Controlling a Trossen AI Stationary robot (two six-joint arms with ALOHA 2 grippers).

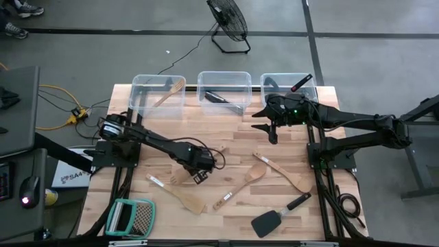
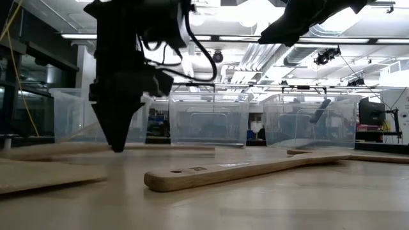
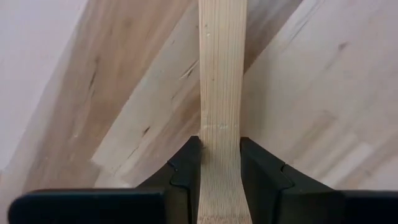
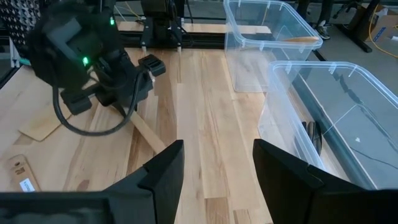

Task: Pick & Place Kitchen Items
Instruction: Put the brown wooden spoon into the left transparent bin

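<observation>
My left gripper (image 1: pixel 197 169) points straight down at the table's middle, shut on a pale wooden utensil (image 3: pixel 222 74). The utensil's flat head (image 1: pixel 171 180) shows toward the near left. Its handle end (image 1: pixel 220 148) runs toward the far right. My right gripper (image 4: pixel 217 168) hangs open, with nothing between its fingers, above the table's far right, in front of the right bin (image 1: pixel 288 89). On the table lie a labelled wooden spatula (image 1: pixel 176 193), a wooden spoon (image 1: pixel 241 184), another wooden spatula (image 1: pixel 285 175) and a black spatula (image 1: pixel 278 216). My left gripper pinches the wooden utensil's handle (image 3: pixel 221 134) by its two narrow edges between the two fingers (image 3: pixel 186 168). The fingers come from above and stand across the handle. The utensil lies level at table height; whether it is clear of the wood I cannot tell.
Three clear bins stand along the far edge. The left one (image 1: pixel 158 92) holds a wooden spoon, the middle one (image 1: pixel 224 88) a black utensil, the right one a black, red-tipped utensil (image 1: pixel 300 83). A teal-framed grater (image 1: pixel 130 218) lies at the near left corner.
</observation>
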